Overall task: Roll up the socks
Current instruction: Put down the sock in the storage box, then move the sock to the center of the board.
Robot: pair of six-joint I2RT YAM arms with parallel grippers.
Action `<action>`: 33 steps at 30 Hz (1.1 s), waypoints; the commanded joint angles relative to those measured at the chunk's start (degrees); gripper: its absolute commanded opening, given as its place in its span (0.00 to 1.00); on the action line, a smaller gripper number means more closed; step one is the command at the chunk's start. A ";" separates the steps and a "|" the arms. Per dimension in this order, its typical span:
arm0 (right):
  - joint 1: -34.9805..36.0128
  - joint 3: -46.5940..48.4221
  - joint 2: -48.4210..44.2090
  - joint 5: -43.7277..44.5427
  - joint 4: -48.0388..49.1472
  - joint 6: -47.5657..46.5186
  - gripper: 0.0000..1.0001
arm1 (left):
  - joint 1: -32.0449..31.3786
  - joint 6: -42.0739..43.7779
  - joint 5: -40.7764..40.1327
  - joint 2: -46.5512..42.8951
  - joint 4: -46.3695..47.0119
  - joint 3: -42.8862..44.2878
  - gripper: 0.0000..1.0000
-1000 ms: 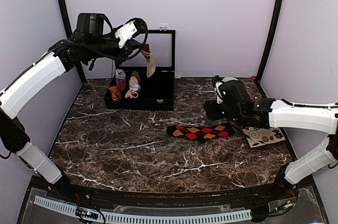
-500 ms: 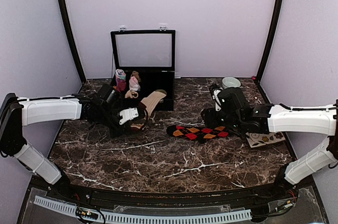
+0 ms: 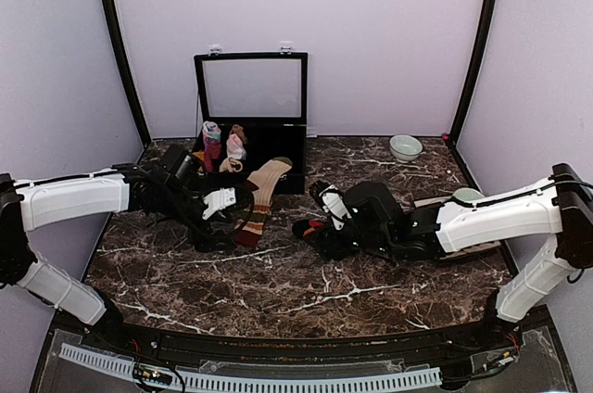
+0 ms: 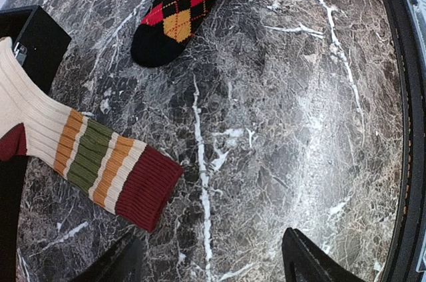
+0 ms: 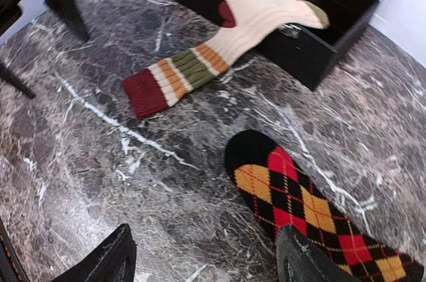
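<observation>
Cream striped knit sock (image 5: pixel 219 49) lies on the dark marble surface (image 3: pixel 278 282), foot draped over the black box's (image 3: pixel 283 180) edge; black argyle sock (image 5: pixel 293 195) lies flat nearby. Left tool (image 4: pixel 210 259) and right tool (image 5: pixel 206 255) stand apart, empty.

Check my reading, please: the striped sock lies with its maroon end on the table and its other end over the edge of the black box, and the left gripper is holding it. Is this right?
No: the left gripper is not holding the striped sock. The left wrist view shows its jaws apart, the sock lying free beyond them. The rest is right.
</observation>
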 commanded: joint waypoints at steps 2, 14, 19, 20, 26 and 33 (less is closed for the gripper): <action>1.26 5.90 6.92 -6.36 6.67 -10.25 0.72 | 8.41 -2.97 6.79 2.99 -2.33 5.40 0.73; 0.64 29.68 30.70 -14.54 3.39 -17.06 0.66 | 21.97 -9.27 11.76 3.72 -5.12 8.76 0.92; -1.57 37.83 37.85 -18.29 3.45 -13.72 0.65 | 25.32 -8.44 12.40 2.40 -6.73 8.76 0.94; -1.86 39.52 39.19 -18.48 2.85 -12.99 0.64 | 25.97 -8.40 12.73 2.26 -6.91 8.80 0.94; -3.04 42.37 42.95 -19.71 2.32 -9.11 0.60 | 28.58 -7.35 13.76 1.37 -7.13 8.08 0.94; -3.35 41.88 44.52 -20.90 2.40 -6.95 0.55 | 28.87 -5.12 13.51 1.00 -7.47 6.94 0.92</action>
